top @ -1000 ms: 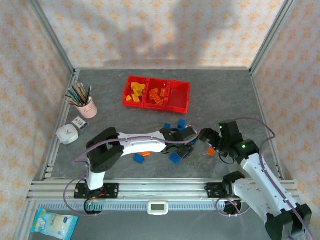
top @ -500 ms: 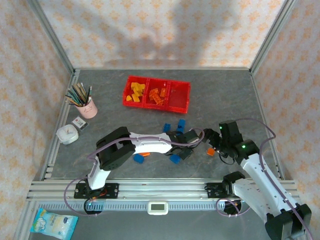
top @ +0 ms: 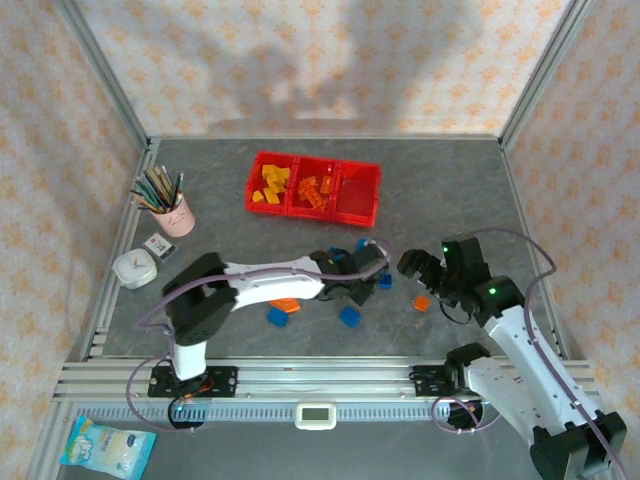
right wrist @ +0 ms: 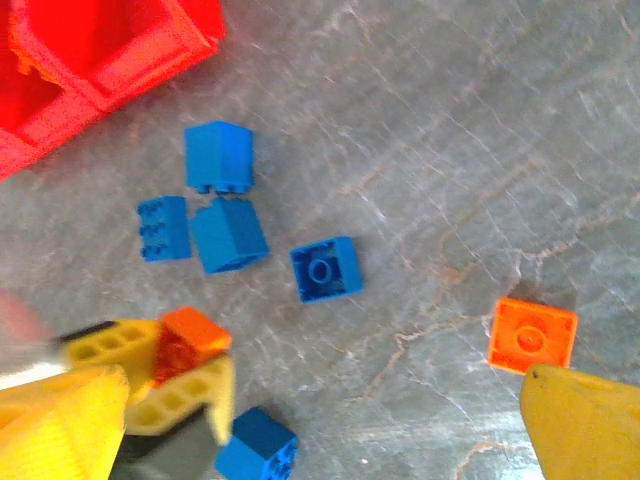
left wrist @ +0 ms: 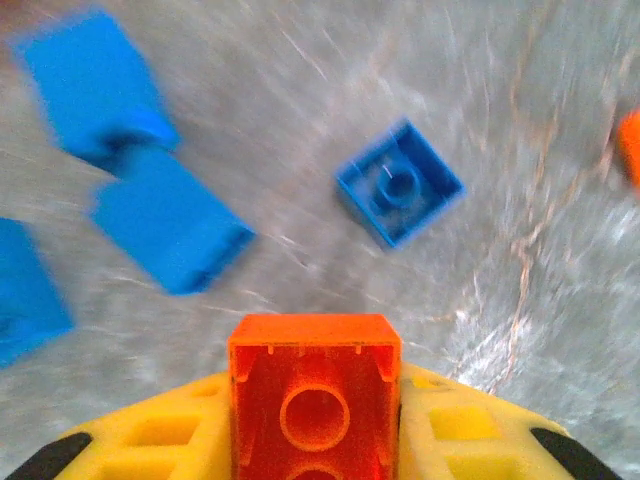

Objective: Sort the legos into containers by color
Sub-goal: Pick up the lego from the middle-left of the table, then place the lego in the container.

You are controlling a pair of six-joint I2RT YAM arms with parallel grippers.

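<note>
Top camera: high behind the arm bases, covers the whole grey marbled table [top: 450, 190]. Wrist cameras: close, facing down, both on the square blue plastic brick [left wrist: 399, 183] [right wrist: 326, 269].

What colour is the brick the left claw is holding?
Orange: the brick in the left claw shows best in the left wrist view.

white arms [top: 270, 280], black joints [top: 200, 305], green status lights [top: 491, 291], yellow latticed jaws

Grey marbled table [top: 450, 190]. Far centre: red containers [top: 313, 188], three bins joined in row. Left side: pink pencil cup [top: 177, 215], white round gadget [top: 134, 269], small card [top: 157, 246] between them. Mid-table: blue legos [top: 350, 316] scattered loose, one orange square lego [top: 421, 302] to their right.
</note>
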